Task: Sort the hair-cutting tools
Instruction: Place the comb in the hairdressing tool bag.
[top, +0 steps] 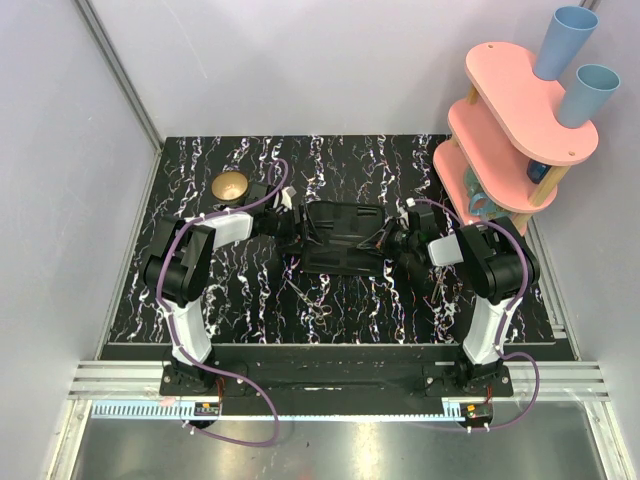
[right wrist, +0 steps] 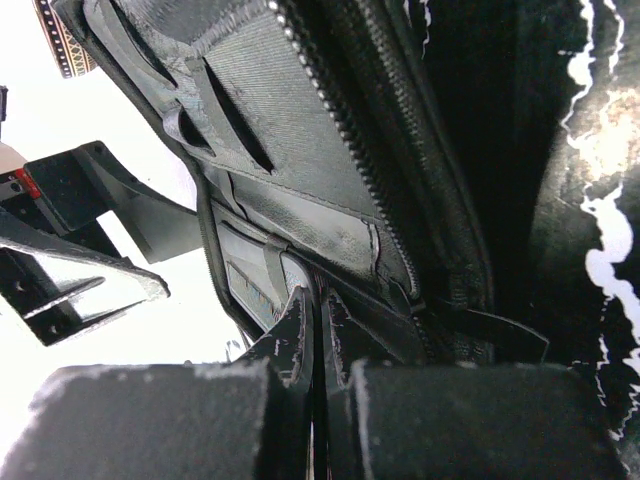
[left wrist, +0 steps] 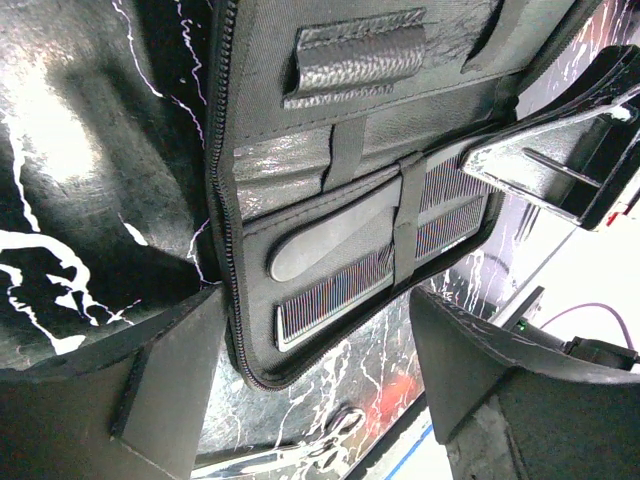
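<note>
Steel scissors (top: 312, 300) lie at six o'clock from your spread-open left gripper (top: 288, 217); your right gripper (right wrist: 313, 312) is pinched closed.

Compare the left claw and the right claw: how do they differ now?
The left claw stands wide open; the right claw is shut, fingers pressed together. The left claw hangs over the left end of the open black case, above its strapped comb; the right claw sits at the case's right end. Both face the case's inside.
</note>
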Robot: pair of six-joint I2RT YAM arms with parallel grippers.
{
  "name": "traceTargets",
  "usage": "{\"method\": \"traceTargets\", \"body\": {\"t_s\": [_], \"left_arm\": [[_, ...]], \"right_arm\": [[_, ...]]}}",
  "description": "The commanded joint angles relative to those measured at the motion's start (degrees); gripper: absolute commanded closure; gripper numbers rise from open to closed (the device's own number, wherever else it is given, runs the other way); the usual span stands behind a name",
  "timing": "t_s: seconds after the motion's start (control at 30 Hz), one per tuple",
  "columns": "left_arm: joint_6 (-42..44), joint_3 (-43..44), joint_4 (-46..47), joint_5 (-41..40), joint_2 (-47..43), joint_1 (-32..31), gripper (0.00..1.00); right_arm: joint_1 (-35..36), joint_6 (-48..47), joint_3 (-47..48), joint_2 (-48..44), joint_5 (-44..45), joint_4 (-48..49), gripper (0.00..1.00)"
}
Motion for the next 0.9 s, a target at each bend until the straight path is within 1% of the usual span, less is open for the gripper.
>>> {"method": "traceTargets", "body": {"t_s": [0.0,0.1,0.27,0.33,0.4,0.43,0.5,0.53,0.57,0.67,0.77,0.83,0.87], "left_arm": [[2.2,-0.3,-0.5,-1.6,3.8,-1.0,0.23],[2.2,0.3,-1.8,-2.4,4.6,-1.0,0.27],[2.0,1.1,-2.8,-3.2,5.1,-1.0,0.28],[1.9,2.0,-4.0,-4.8,5.7,-1.0,0.28],[1.3,3.1,-7.9,-9.5,6.4,-1.1,0.29],[1.0,4.0,-9.6,-11.4,6.7,-1.0,0.29],[0.5,4.6,-12.0,-13.3,8.0,-1.0,0.29],[0.4,4.8,-12.1,-13.2,8.2,-1.0,0.29],[0.3,4.8,-12.0,-13.3,8.5,-1.0,0.29],[0.0,4.6,-11.4,-13.4,8.2,-1.0,0.29],[-0.3,4.3,-10.9,-13.5,8.0,-1.0,0.29],[-0.4,4.1,-10.8,-13.7,8.0,-1.0,0.29],[-0.4,3.9,-10.6,-13.5,8.0,-1.0,0.29]], "right_arm": [[1.3,0.8,-1.8,1.2,11.1,-2.4,1.0],[1.4,1.8,-2.2,1.8,11.7,-2.4,1.0],[1.4,2.5,-2.1,2.5,12.0,-2.8,1.0],[1.4,2.6,-2.0,2.2,12.4,-3.6,0.98],[1.4,2.4,-1.8,1.5,13.0,-5.5,0.9],[1.4,2.1,-1.5,1.1,13.4,-6.2,0.8],[1.4,1.4,-1.1,0.2,13.6,-7.9,0.69],[1.4,0.6,-0.6,0.0,13.7,-8.7,0.58],[1.4,0.2,-0.3,-0.4,13.8,-10.5,0.54],[1.4,-0.9,0.6,-1.5,13.9,-13.5,0.44],[1.4,-1.8,1.0,-3.1,14.5,-16.8,0.38],[1.3,-3.0,1.5,-4.1,15.0,-18.6,0.36],[1.3,-3.4,1.8,-5.0,15.3,-21.1,0.36]]}}
